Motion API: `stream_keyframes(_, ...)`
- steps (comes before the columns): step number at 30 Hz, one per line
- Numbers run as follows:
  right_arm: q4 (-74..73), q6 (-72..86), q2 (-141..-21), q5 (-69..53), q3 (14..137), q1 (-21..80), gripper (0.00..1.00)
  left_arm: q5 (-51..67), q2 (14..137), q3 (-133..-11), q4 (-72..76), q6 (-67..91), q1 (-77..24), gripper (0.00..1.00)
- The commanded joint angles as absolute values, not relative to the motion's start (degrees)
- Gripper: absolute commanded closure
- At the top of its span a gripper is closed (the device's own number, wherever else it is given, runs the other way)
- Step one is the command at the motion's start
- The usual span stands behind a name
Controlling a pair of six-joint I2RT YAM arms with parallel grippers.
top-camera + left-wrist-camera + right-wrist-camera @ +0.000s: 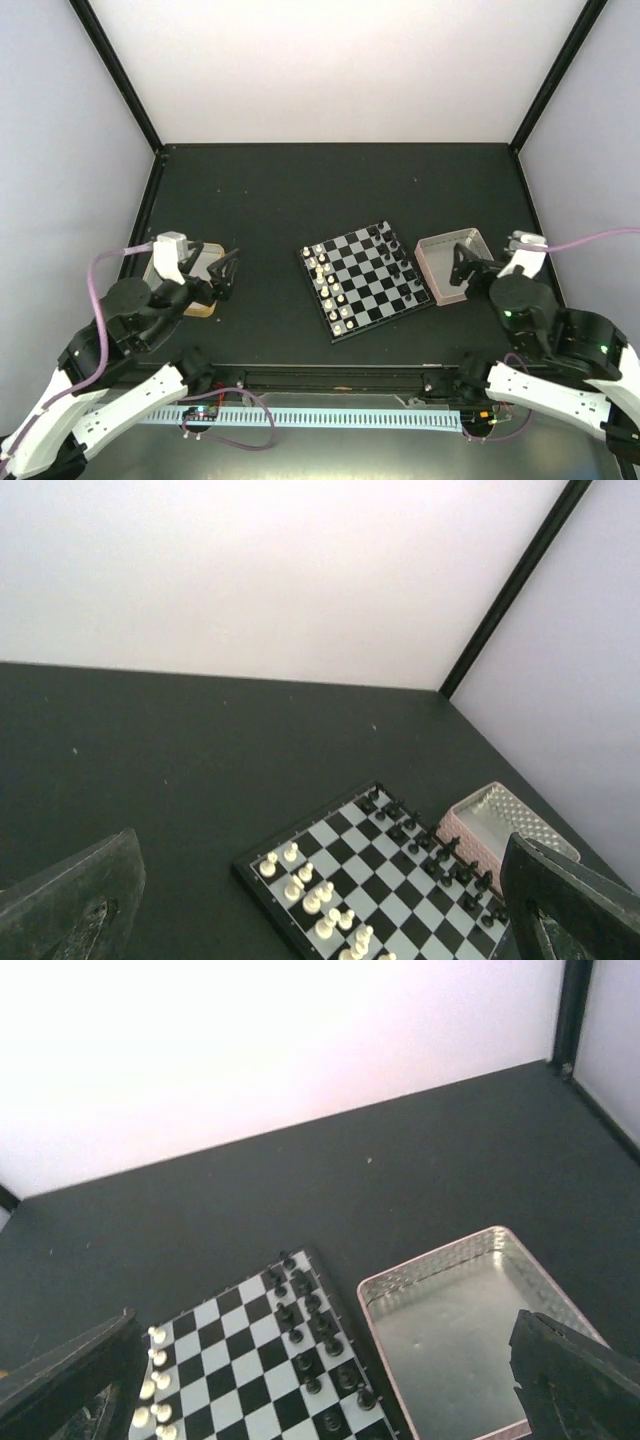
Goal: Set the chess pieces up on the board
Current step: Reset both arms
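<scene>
The small chessboard (366,280) lies mid-table, turned a little. Cream-white chess pieces (328,285) stand in two rows along its left side, black chess pieces (398,257) in two rows along its right side. The board also shows in the left wrist view (395,880) and the right wrist view (240,1360). My left gripper (228,276) is open and empty, left of the board, over a tan tray (200,285). My right gripper (462,266) is open and empty, over the pinkish tray (436,268) right of the board.
The pinkish metal-lined tray (455,1335) holds nothing visible. White walls with black corner posts (115,70) enclose the black table. A cable channel (320,415) runs along the near edge between the arm bases.
</scene>
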State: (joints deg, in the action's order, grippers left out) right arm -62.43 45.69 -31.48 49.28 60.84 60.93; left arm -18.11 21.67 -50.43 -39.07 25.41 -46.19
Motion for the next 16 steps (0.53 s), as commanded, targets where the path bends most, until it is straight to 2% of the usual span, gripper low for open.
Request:
stream_keyframes(1, -69.18, 46.21, -28.0, 57.43, 64.08, 60.67, 0.0, -21.16, 20.32, -55.8, -43.77, 20.53, -45.98, 0.01)
stream_keyframes(16, -64.36, 39.98, -18.64, 59.47, 64.99, 60.68, 0.0, -23.08, 16.0, -60.47, -45.44, 14.99, -46.0, 0.01)
